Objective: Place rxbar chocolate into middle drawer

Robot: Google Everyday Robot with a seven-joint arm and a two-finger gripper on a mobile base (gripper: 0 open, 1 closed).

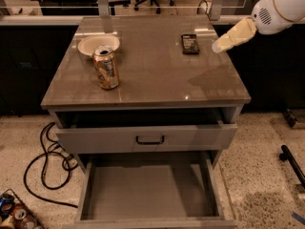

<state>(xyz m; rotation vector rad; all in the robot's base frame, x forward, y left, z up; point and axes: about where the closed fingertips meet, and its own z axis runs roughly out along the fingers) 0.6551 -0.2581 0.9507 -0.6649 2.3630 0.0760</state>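
The rxbar chocolate (190, 43), a small flat black bar, lies on the grey cabinet top (152, 80) towards the back right. My gripper (228, 38), cream-coloured on a white arm, hangs above the top's right edge, just right of the bar and apart from it. It holds nothing that I can see. The middle drawer (147, 190) is pulled out wide at the bottom of the view and its flat grey floor is bare. Above it, a grey drawer front with a black handle (150, 140) stands slightly out.
A gold drink can (106, 67) stands at the top's left, with a white bowl (97, 44) behind it. Black cables (47, 161) and several cans (14, 213) lie on the floor at left. A black bar (291, 163) lies on the floor at right.
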